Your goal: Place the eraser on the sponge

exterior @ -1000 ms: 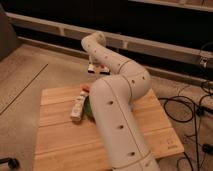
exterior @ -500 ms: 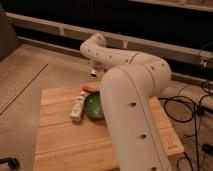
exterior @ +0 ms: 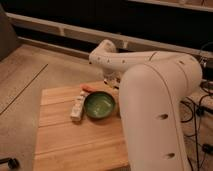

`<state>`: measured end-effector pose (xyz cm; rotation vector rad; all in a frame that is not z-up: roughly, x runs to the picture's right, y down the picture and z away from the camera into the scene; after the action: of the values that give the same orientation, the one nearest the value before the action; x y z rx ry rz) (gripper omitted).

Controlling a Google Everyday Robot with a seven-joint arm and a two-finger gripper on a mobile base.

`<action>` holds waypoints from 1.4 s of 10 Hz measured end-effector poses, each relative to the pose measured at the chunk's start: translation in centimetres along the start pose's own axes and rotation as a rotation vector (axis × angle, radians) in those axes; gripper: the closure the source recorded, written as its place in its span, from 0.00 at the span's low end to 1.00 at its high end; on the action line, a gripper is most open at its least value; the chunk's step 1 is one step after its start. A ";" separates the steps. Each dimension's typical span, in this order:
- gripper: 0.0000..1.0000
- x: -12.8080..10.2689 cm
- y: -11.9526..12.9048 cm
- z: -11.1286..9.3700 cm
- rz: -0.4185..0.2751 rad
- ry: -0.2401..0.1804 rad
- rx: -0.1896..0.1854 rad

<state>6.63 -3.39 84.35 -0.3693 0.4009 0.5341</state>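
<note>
My gripper (exterior: 111, 80) hangs well above the far edge of the wooden table (exterior: 65, 142), just behind the green bowl (exterior: 99, 106). It points down at the end of the white arm (exterior: 155, 100), which fills the right half of the camera view. Neither the eraser nor the sponge shows; the arm hides the right part of the table.
A whitish bar-shaped box (exterior: 77, 106) lies left of the bowl, and a thin orange-red stick (exterior: 89, 88) lies behind it. Black cables (exterior: 200, 107) trail on the floor to the right. A dark wall with a pale ledge (exterior: 65, 31) runs behind.
The arm's big link has swung right and closer to the camera, uncovering the green bowl. The gripper stays near the far table edge.
</note>
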 end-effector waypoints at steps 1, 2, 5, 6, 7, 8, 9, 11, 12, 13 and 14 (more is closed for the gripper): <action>1.00 1.2 0.6 -0.4 0.029 0.017 0.000; 1.00 1.8 0.9 -0.6 0.043 0.026 0.001; 1.00 1.8 1.0 -0.6 0.044 0.027 0.001; 1.00 1.8 1.0 -0.6 0.044 0.027 0.001; 1.00 1.8 0.9 -0.7 0.045 0.025 0.001; 1.00 1.7 1.0 -0.7 0.042 0.024 0.003; 1.00 1.5 1.3 -0.8 0.031 0.022 0.004; 1.00 1.8 2.9 -0.7 0.020 0.027 -0.008; 1.00 2.6 3.8 -0.4 0.035 0.035 -0.022; 1.00 3.5 4.5 0.0 0.055 0.043 -0.037; 1.00 4.6 5.1 0.4 0.081 0.049 -0.051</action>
<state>7.56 2.79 81.44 -0.4175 0.4518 0.6163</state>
